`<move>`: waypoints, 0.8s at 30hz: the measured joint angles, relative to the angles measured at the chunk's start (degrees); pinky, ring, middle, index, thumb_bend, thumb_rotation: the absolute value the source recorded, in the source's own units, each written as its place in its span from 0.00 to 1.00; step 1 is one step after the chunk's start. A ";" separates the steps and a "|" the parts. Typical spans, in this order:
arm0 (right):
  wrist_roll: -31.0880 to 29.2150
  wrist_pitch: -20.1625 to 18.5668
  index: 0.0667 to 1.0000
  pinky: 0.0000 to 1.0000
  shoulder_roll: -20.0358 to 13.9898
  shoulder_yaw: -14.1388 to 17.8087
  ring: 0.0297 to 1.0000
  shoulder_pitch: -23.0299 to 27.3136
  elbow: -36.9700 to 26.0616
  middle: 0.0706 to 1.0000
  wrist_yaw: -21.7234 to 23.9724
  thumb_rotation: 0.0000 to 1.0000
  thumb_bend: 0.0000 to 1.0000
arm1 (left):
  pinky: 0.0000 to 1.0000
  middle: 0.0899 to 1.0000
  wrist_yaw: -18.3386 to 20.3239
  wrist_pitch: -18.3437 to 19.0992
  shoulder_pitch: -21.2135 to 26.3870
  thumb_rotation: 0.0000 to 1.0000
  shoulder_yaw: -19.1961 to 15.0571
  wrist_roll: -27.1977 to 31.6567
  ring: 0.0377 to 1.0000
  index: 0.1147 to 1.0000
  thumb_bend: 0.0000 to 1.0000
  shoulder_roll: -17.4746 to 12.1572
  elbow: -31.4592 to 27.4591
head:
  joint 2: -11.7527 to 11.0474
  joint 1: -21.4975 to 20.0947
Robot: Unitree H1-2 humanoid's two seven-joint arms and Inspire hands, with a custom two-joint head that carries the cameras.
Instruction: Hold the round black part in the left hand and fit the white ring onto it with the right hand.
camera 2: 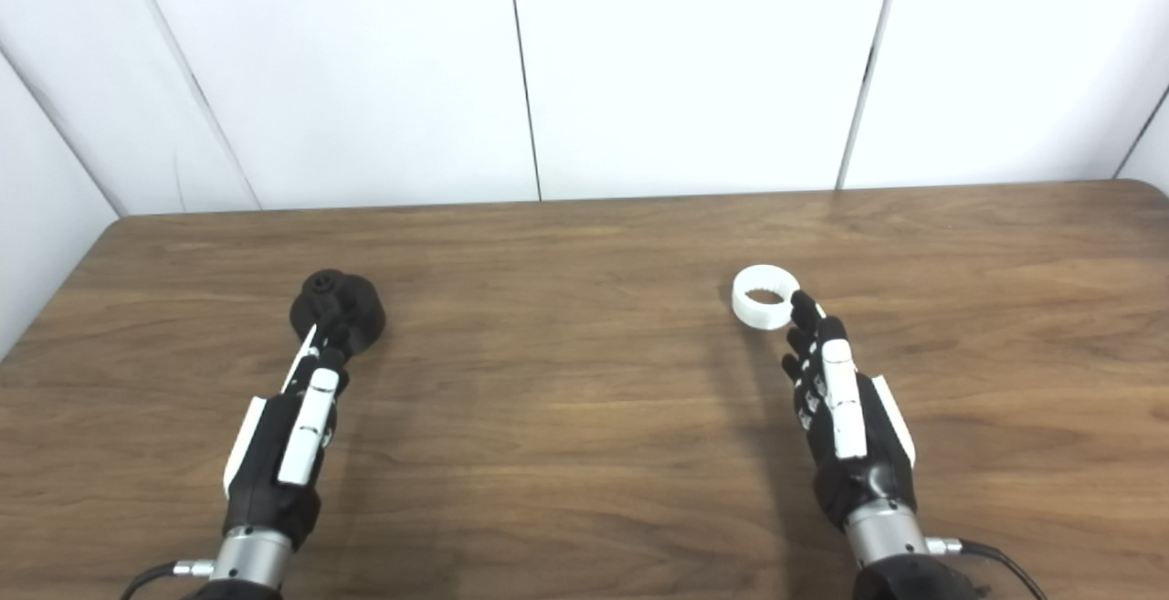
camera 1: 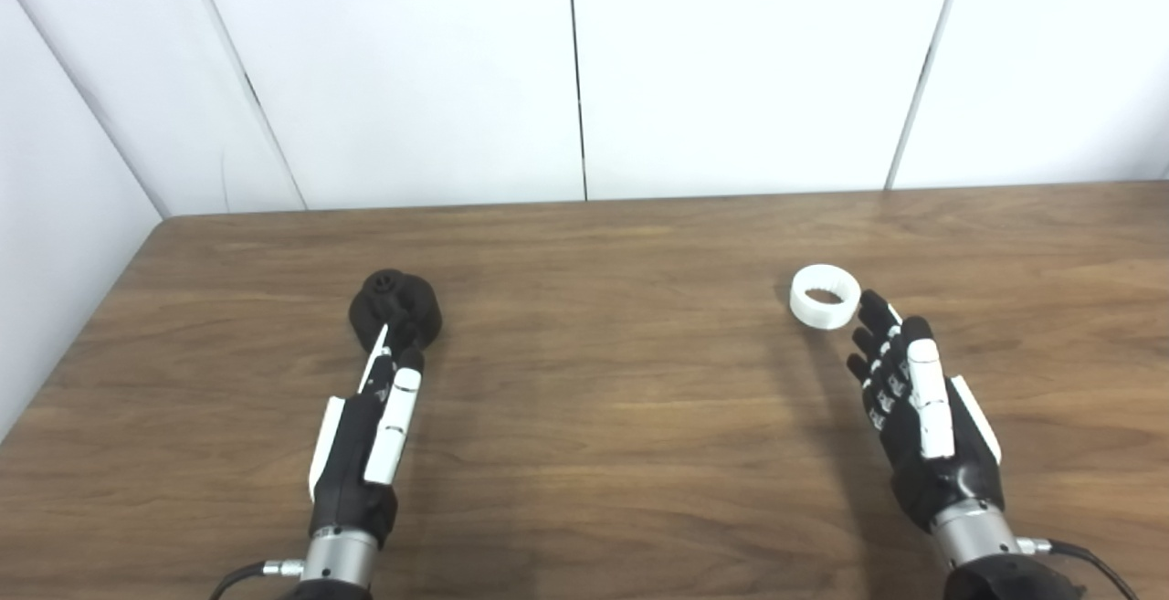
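Both hands reached with fingers extended, holding nothing. The left hand [camera 1: 365, 436] neared the round black part [camera 1: 395, 306] at centre-left of the bench [camera 1: 603, 417]; the right hand [camera 1: 922, 417] neared the white ring [camera 1: 825, 296] at centre-right. Each should probably straddle its piece squarely before closing.

light: bright, even | shadows: soft, faint | glare: white walls washed out | focus: slightly soft

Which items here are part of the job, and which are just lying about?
Job items:
- round black plastic part, at the left hand's fingertips, not yet gripped
- white plastic ring, flat on the table, just beyond the open right hand

Lying about:
- nothing loose; only the brown wooden table
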State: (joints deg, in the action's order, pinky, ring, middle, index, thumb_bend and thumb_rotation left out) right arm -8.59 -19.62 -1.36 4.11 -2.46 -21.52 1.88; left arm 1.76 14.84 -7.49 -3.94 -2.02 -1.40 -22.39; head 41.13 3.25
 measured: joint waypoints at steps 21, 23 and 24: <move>-0.69 0.21 0.95 1.00 -0.05 -0.01 1.00 -0.21 1.33 0.99 1.89 1.00 0.54 | 0.92 0.99 4.05 11.72 2.85 0.25 0.79 -25.05 1.00 0.95 0.88 -15.80 -8.98 | -0.26 1.67; -0.63 0.22 0.95 1.00 -0.05 -0.04 1.00 -0.21 1.33 0.99 1.89 1.00 0.54 | 0.89 0.99 5.14 11.72 4.31 0.23 1.18 -27.59 1.00 0.94 0.91 -17.97 -9.02 | -0.44 1.85; -0.55 0.23 0.95 1.00 -0.05 -0.09 1.00 -0.21 1.35 0.99 1.90 1.00 0.54 | 0.88 0.99 5.74 11.68 5.08 0.21 1.53 -28.99 1.00 0.94 0.92 -19.19 -9.00 | -0.53 1.85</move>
State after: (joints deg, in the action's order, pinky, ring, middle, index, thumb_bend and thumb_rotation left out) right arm -9.14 -19.40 -1.41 4.02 -2.67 -20.17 3.77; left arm 7.50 26.52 -2.41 -2.41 -31.01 -20.59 -31.39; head 40.61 5.10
